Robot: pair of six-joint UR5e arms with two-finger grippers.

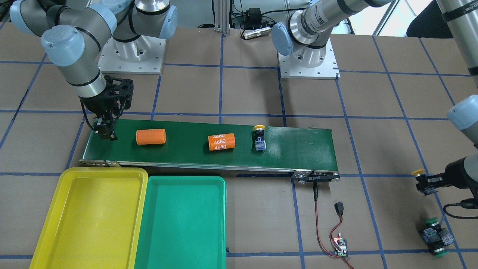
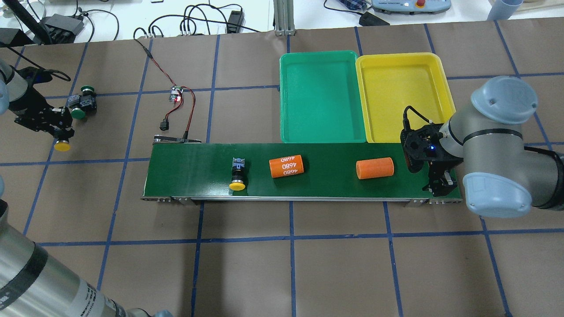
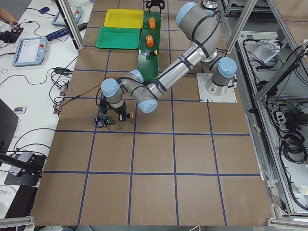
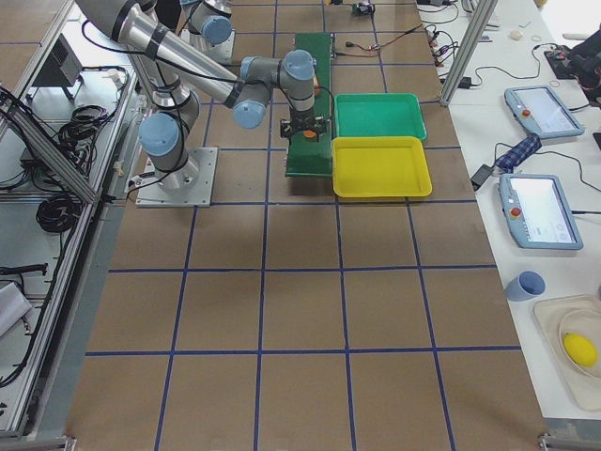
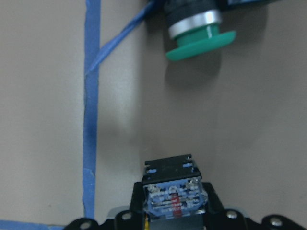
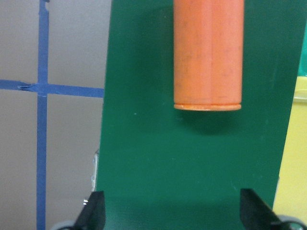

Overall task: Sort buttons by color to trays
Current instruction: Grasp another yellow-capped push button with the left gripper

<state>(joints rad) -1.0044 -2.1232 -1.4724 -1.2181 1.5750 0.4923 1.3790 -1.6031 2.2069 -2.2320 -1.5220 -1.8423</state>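
Off belt's (image 1: 291, 149) end, left hand (image 2: 61, 132) grips yellow button (image 1: 417, 172); right hand (image 1: 105, 133) spread, holding nothing; yellow tray (image 1: 89, 216), green tray (image 1: 179, 224): nothing sorted in yet.

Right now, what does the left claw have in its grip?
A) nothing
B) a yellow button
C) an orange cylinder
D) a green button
B: the left claw is shut on a yellow button, its yellow cap sticking out past the fingers, off the conveyor belt.

Left end effector (image 1: 424, 184) grips a yellow button (image 1: 418, 172).
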